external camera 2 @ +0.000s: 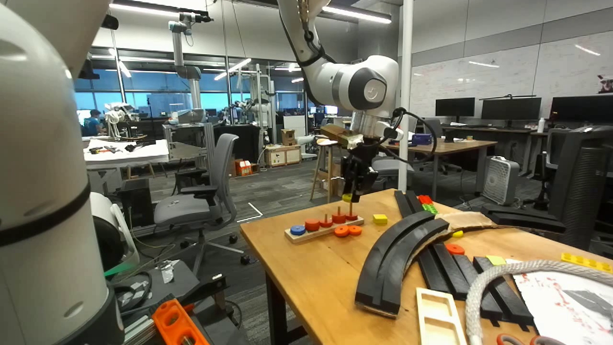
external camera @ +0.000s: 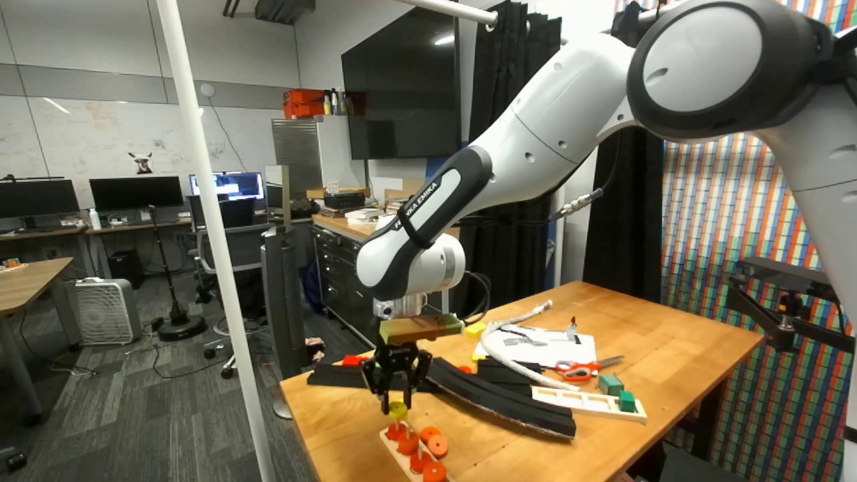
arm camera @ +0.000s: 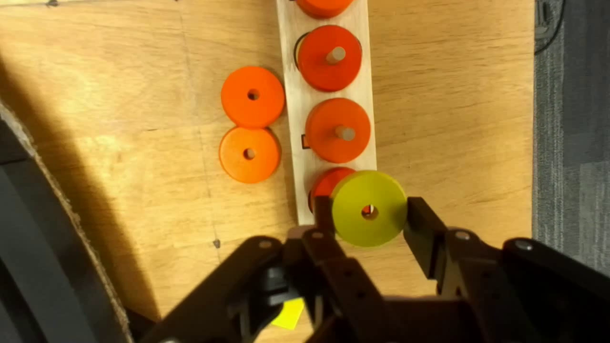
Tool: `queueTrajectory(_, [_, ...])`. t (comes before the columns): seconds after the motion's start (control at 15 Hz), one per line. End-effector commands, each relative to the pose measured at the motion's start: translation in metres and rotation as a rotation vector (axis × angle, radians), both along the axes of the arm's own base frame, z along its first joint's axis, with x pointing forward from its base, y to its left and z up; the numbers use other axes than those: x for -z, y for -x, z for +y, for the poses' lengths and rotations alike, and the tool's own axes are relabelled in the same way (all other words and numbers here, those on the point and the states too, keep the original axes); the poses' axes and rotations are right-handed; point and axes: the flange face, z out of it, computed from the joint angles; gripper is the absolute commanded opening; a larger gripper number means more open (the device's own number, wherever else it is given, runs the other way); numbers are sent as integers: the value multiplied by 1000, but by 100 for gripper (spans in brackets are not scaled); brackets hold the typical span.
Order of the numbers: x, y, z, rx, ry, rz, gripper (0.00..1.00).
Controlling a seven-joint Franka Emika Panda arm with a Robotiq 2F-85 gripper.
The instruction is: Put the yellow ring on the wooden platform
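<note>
Gripper [external camera: 396, 406], black, one: pointing down above the table [external camera 2: 325, 273], its fingers [arm camera: 421, 224] pressed to opposite sides of the yellow ring and gripping it. Yellow ring [arm camera: 387, 209], with round centre hole: held roughly level over one end of the wooden platform; in the wrist view it partly covers the orange-red end disc [arm camera: 330, 182], a bit of that colour showing through the hole. Whether ring and peg touch cannot be told. Wooden platform [arm camera: 298, 114], pale, long and narrow: flat on the table, bearing a row of orange-red discs, three with pegs [external camera 2: 339, 210] rising through their centres, and a blue disc [external camera 2: 298, 230] at the end away from the gripper. Loose orange discs [arm camera: 238, 155], two: lying just beside the platform, touching each other. Yellow block [external camera 2: 380, 219], one: on the table, near the gripper end of the platform. Black curved strip [external camera 2: 383, 268], grooved: well apart from the platform. Compartmented wooden tray [external camera 2: 437, 315], pale, with green blocks [external camera: 610, 384], two, at one end. White rope [external camera 2: 474, 297]: partly across a paper sheet [external camera: 535, 345]. Scissors [external camera: 594, 367], orange-handled: near the rope.
</note>
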Motion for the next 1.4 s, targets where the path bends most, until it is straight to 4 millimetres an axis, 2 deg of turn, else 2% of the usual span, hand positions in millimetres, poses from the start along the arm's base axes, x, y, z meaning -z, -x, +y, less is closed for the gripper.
queueTrajectory(0.0, [-3, -4, -5, 14, 5, 22, 21])
queueTrajectory(1.33, [0, -15, -1, -5, -5, 55, 21])
